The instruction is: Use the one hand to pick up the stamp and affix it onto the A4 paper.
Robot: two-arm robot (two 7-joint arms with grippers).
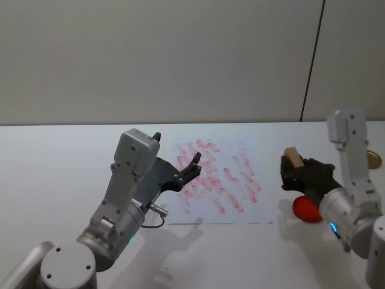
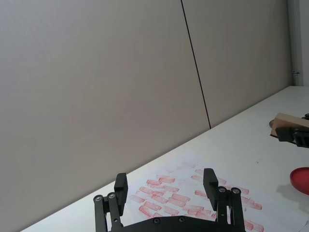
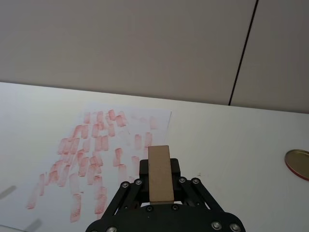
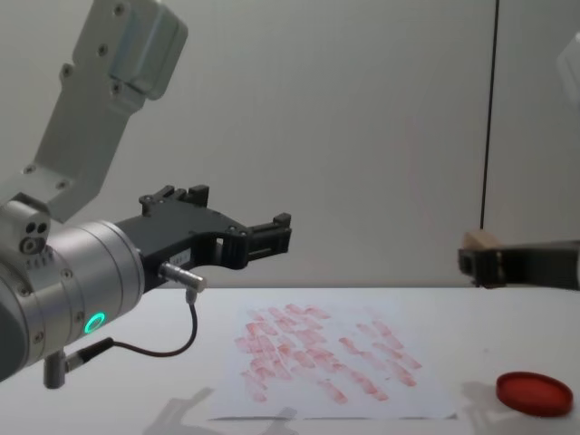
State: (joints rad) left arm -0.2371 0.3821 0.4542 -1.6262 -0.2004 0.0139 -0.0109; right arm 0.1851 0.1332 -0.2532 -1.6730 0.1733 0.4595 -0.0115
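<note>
Stamp [image 1: 292, 155] is clamped between the fingers of the right gripper [image 1: 292, 170], with its tan top end poking up past the black fingertips, so that gripper is closed on the block and nothing else. It's held up in the air toward the right side of the worktop [image 1: 60, 162], off the right edge of the A4 paper [image 1: 216, 180] and not touching it; from the chest camera you can see it's well clear of the surface. The red ink pad [image 4: 535, 392] sits flat on the worktop just off the paper's front right corner, pretty much underneath that gripper. The paper itself lies flat around the middle of the worktop, covered in rows of red-pink oblong marks, a bit closer to the back edge than the front. The left gripper [image 2: 165, 180] hangs above the paper's left edge with its two fingers spread wide and nothing between them, and a thin dark cable [image 4: 163, 349] loops down from its wrist. Way over by the right edge of the worktop there's a round gold-coloured lid [image 3: 297, 163] lying flat, well apart from everything else
</note>
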